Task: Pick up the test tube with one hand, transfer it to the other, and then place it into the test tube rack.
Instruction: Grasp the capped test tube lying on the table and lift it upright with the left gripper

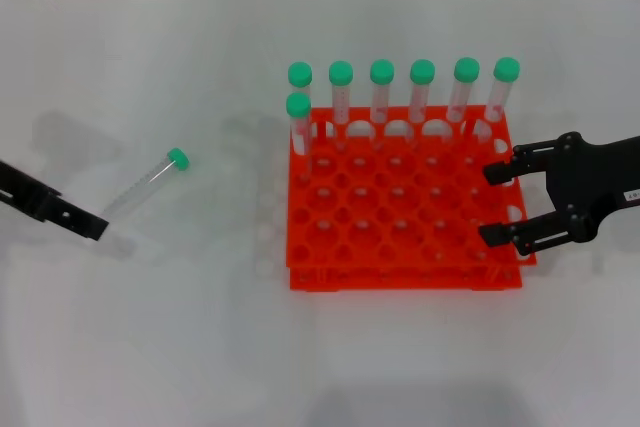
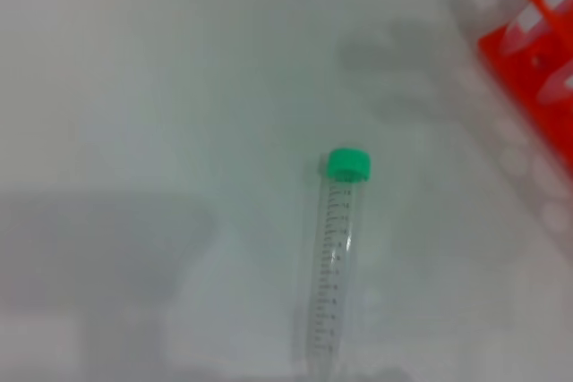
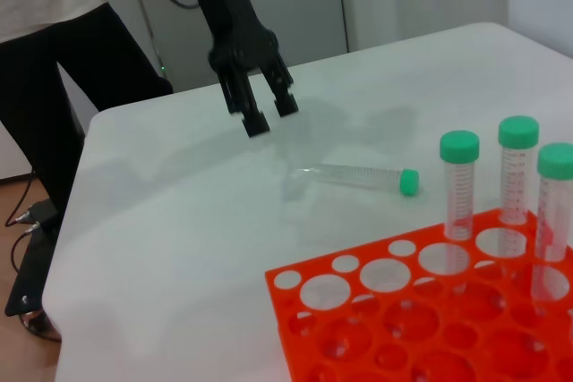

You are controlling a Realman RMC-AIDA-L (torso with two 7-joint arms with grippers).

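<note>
The white tabletop point(image 1: 200, 347) carries two things. A clear tube point(image 1: 148, 183) with a green cap lies flat on its side towards the left. Well apart from it, to the right, stands a square orange-red rack point(image 1: 400, 209) holding seven upright green-capped tubes.

1. My left gripper point(image 1: 92, 228) reaches in from the table's left edge, tilted down toward the surface, its two black fingers point(image 3: 253, 116) parted and holding nothing.
2. My right gripper point(image 1: 497, 204) comes in from the right edge, slanting down toward the table, jaws spread wide and empty.
</note>
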